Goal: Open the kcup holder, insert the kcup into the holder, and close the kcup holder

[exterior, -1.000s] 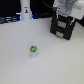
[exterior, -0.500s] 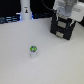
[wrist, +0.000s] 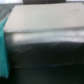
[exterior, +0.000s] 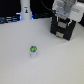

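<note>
Exterior view: the white robot arm [exterior: 64, 9] is reaching down at the upper part of the exterior view's right, and it is hanging just over the kcup holder [exterior: 63, 29], the black boxy unit that is standing on the pale tabletop [exterior: 55, 62]. The end effector [exterior: 65, 20] is sitting at the top front of the holder, seemingly touching it, but the picture is too blurred to tell how wide its fingers are standing or whether they are gripping anything. The kcup [exterior: 33, 50], small and pale with a green top, is standing alone on the tabletop, well apart from the holder, toward the exterior view's left and nearer to the camera. A white bottle-like object [exterior: 25, 10] is standing at the far edge, on the exterior view's left.

Wrist view: the picture is very blurred. A large pale flat surface [wrist: 45, 19] is filling about the upper third of the frame, with a dark area filling the lower half, and a teal strip [wrist: 3, 47] is showing at one edge. The fingers of the end effector are not showing here.
</note>
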Available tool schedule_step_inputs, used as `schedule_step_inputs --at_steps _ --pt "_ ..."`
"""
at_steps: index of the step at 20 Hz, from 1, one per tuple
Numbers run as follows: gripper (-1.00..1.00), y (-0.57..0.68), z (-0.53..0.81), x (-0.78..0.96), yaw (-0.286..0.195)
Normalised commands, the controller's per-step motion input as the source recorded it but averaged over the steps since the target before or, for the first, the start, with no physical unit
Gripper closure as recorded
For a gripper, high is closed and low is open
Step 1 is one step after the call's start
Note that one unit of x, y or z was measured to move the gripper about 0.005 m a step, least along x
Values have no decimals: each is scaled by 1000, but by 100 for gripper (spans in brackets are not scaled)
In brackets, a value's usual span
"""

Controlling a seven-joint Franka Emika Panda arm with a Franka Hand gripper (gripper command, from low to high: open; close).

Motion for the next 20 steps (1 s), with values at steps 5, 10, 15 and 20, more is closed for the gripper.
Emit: schedule_step_inputs --at_steps 5,10,15,20 --pt "100 -107 181 758 -57" --pt "100 -145 196 727 -57" --pt "100 -154 232 867 -70" --pt "100 -140 203 752 -62"
